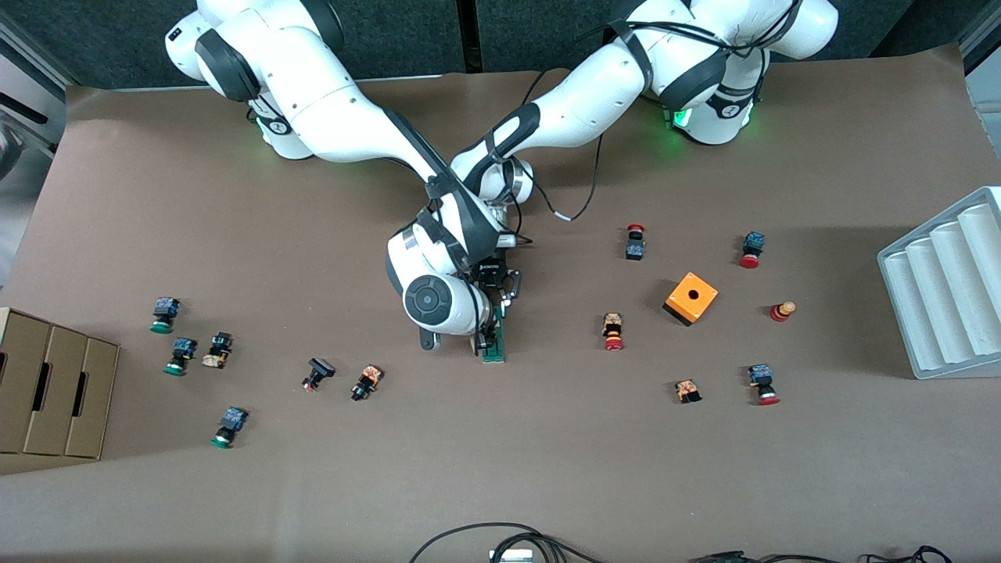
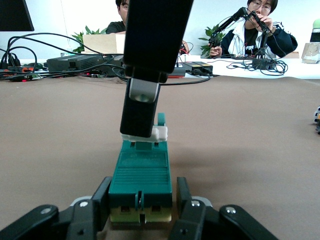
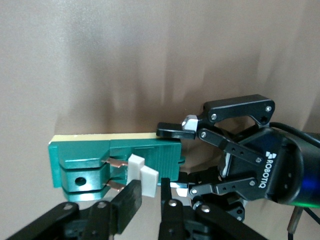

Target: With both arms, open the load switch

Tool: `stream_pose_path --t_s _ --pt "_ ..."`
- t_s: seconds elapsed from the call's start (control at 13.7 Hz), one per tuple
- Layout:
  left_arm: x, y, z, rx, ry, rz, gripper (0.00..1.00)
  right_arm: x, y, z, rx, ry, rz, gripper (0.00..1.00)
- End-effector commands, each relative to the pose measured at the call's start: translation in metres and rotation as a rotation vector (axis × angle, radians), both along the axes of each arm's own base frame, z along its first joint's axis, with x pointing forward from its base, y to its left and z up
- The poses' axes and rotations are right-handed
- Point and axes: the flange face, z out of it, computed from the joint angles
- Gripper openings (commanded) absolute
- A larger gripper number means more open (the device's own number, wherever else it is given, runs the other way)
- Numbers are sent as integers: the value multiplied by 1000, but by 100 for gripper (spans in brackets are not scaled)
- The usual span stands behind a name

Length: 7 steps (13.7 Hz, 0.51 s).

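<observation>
The load switch, a narrow dark green rectangular plastic block point(image 1: 495, 346) with a cream underside, lies flat on the brown bench toward the right arm's end from the orange box with a hole point(image 1: 690, 297). Its small white sliding piece point(image 3: 142, 174) sits on top with two copper-coloured blades beside it. The left claw point(image 2: 141, 206) clamps one end of the block by its sides. The right claw point(image 3: 147, 197) pinches the white piece, which seems slightly raised, though that is hard to judge.
</observation>
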Motion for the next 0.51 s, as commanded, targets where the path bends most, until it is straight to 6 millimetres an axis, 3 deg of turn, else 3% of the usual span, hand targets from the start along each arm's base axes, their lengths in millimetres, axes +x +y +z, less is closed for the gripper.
stream_pose_path --t_s 0.0,0.44 --pt "0 -7 6 6 -11 -19 57 -10 -1 -2 -26 -11 20 24" --pt "0 -7 6 6 -11 -19 57 -15 1 -10 -33 -20 25 23"
